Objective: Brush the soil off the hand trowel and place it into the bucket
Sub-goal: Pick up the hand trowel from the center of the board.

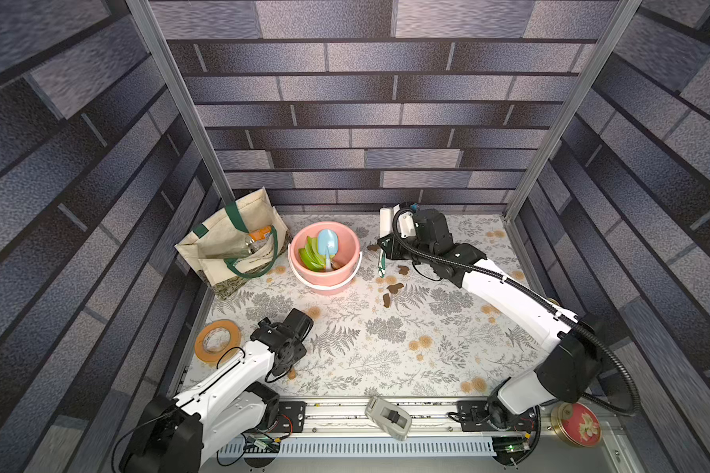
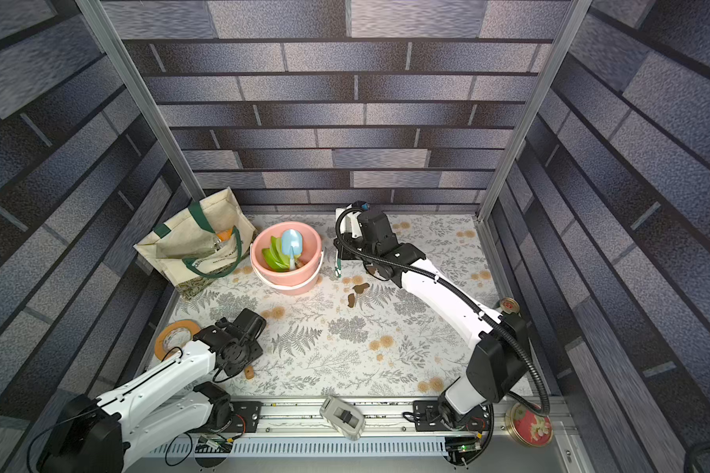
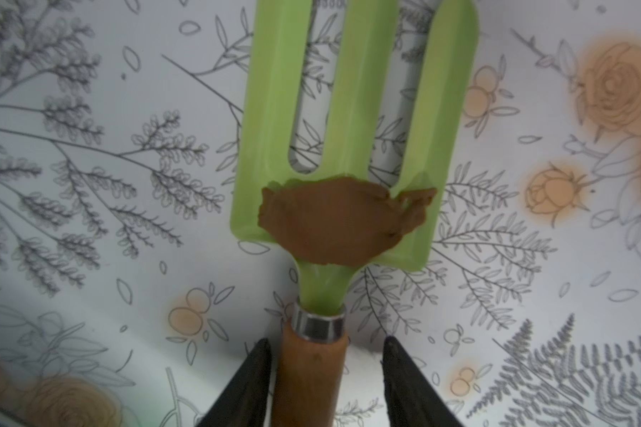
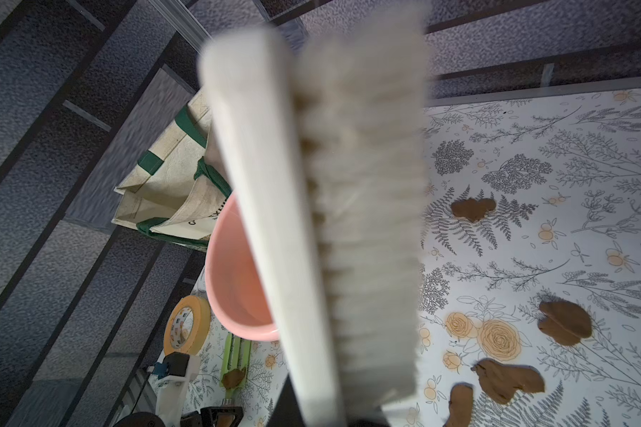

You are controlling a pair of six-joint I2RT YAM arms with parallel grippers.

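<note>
The hand trowel (image 3: 352, 111) is a green pronged blade on a wooden handle (image 3: 308, 380), lying flat on the floral table. A brown blob of soil (image 3: 334, 225) sticks to the blade near the neck. My left gripper (image 3: 325, 340) is open astride the handle, one finger (image 3: 252, 377) against it and the other standing off. In both top views the left arm hides the blade; only the handle's end (image 1: 291, 373) shows. My right gripper (image 4: 326, 410) is shut on a white brush (image 4: 311, 222), held up beside the pink bucket (image 1: 328, 286). Loose soil blobs (image 1: 394, 288) lie right of the bucket.
A blue trowel (image 1: 326, 241) and green tools (image 1: 310, 256) stand inside the bucket. A cream tote bag (image 1: 230, 245) stands at its left, and a tape roll (image 1: 218, 340) lies by the left arm. A grey device (image 1: 388, 417) and a round tin (image 1: 576, 424) sit at the front edge.
</note>
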